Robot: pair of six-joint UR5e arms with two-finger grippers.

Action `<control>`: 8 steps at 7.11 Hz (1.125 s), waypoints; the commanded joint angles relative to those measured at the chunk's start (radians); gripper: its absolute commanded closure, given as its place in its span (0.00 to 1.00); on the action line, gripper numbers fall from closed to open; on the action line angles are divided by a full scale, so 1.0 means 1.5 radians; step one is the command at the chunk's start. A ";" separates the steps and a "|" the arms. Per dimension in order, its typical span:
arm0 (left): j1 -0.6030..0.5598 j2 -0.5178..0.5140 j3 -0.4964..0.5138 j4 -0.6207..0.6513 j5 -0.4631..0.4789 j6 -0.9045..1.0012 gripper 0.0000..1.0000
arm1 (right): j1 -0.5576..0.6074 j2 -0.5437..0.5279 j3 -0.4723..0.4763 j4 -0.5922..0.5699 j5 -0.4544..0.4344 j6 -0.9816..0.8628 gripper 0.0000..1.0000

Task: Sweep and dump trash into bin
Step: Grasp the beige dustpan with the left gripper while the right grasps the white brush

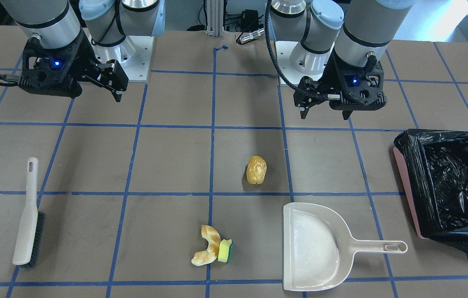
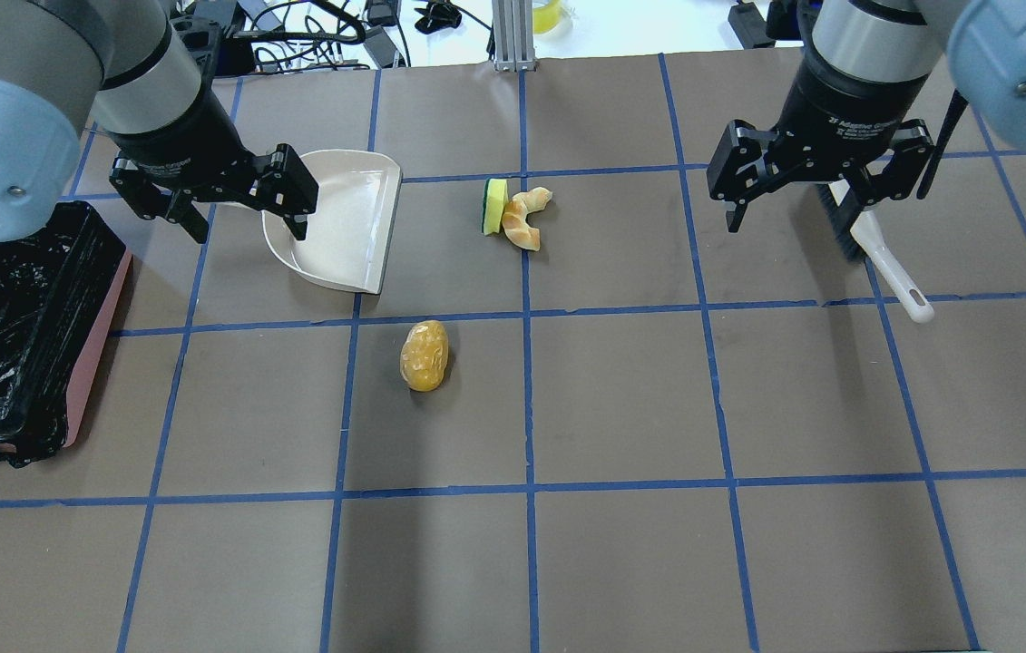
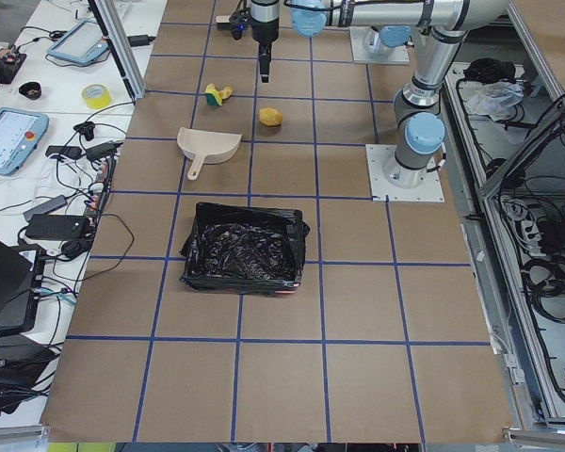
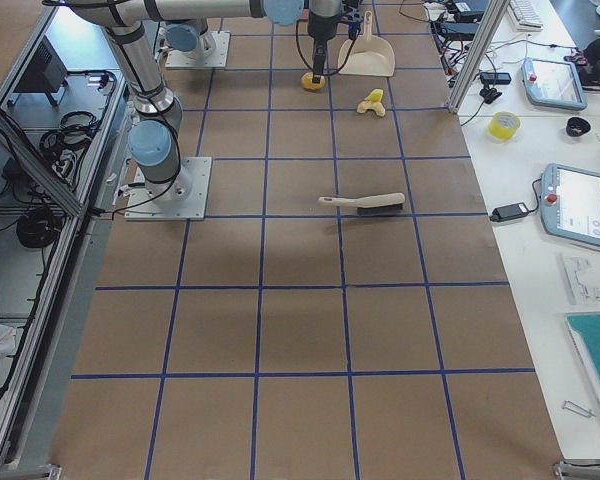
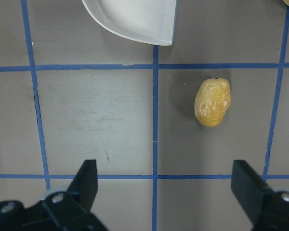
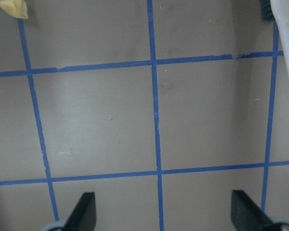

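The trash lies on the brown table: a golden potato-like lump (image 1: 256,169) (image 2: 425,355) (image 5: 212,102), and a curved bread piece (image 1: 205,251) (image 2: 523,218) touching a yellow-and-green sponge (image 1: 225,251) (image 2: 494,206). The pink bin with a black bag (image 1: 405,182) (image 2: 100,349) stands on the table on my left. My left gripper (image 1: 324,115) (image 2: 249,227) (image 5: 166,192) is open and empty, raised above the table short of the dustpan. My right gripper (image 1: 93,93) (image 2: 789,218) (image 6: 164,211) is open and empty, raised near the brush.
A beige dustpan (image 1: 314,246) (image 2: 340,218) (image 5: 135,19) lies between the bin and the trash, handle towards the bin. A beige brush (image 1: 29,215) (image 2: 875,249) (image 6: 286,43) lies on my right side. Blue tape lines grid the table.
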 commanded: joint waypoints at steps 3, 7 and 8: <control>0.126 -0.013 -0.002 0.102 -0.015 -0.109 0.00 | -0.105 0.089 0.027 -0.003 -0.046 -0.190 0.00; 0.127 -0.062 -0.032 0.164 -0.007 -0.640 0.00 | -0.202 0.223 0.027 -0.185 -0.101 -0.282 0.00; 0.128 -0.102 -0.022 0.221 -0.007 -0.683 0.00 | -0.213 0.254 0.027 -0.282 -0.103 -0.295 0.00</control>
